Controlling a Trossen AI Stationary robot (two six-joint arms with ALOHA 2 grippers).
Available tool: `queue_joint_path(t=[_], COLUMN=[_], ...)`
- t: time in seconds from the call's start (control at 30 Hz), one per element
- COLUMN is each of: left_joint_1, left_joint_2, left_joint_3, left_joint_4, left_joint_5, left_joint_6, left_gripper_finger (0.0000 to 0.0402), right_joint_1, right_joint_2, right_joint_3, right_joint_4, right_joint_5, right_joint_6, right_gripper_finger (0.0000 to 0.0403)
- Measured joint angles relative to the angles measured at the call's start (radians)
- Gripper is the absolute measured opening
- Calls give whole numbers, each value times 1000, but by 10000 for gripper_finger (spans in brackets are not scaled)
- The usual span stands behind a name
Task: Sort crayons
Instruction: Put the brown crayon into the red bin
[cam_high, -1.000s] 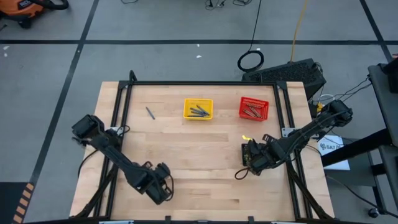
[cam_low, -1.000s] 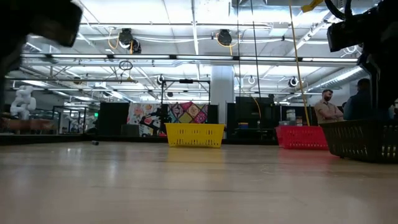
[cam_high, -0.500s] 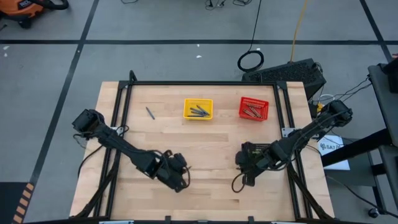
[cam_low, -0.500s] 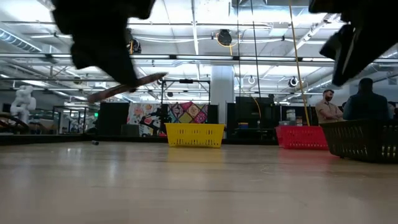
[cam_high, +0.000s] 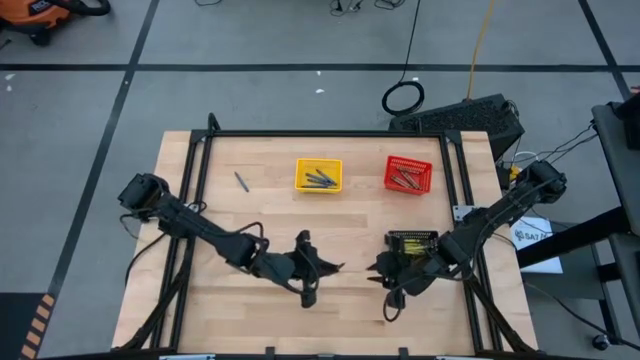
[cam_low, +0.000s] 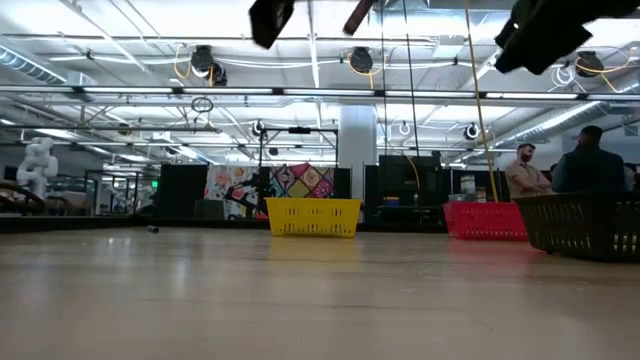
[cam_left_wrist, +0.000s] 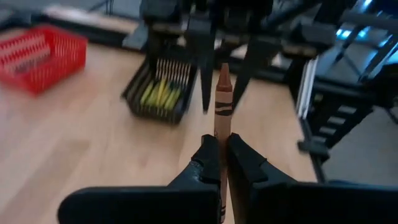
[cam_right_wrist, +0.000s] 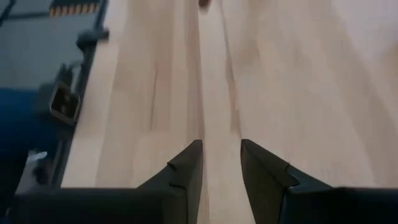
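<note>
Left pincer (cam_left_wrist: 219, 155) swings from lower left to centre, clenched on a brown crayon (cam_left_wrist: 222, 99); right pincer (cam_right_wrist: 221, 163) released, empty. Risk: pincers collide mid-frame.

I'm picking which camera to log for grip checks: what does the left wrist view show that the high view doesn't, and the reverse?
Only the left wrist view shows the left gripper shut on a brown-red crayon, and yellow crayons in the black basket. Only the high view shows the yellow basket and a loose crayon on the table. Both show the red basket, black basket and right gripper.
</note>
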Motion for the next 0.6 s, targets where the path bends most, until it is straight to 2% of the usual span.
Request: queue_joint_path(t=[0.23, 0.47, 0.6], left_joint_1=[26, 41, 54], left_joint_2=[0, -1, -1], left_joint_3=[0, 0, 0], left_joint_4=[119, 242, 281], left_joint_5=[43, 71, 106], left_joint_6=[91, 187, 193], left_gripper_finger=[1, 2, 2], right_joint_1=[0, -12, -26], right_joint_2=[0, 0, 0], right_joint_3=[0, 0, 0], right_joint_4=[163, 308, 389], right_joint_5=[182, 205, 205], right_joint_6=[-149, -279, -348], right_gripper_finger=[96, 96, 96])
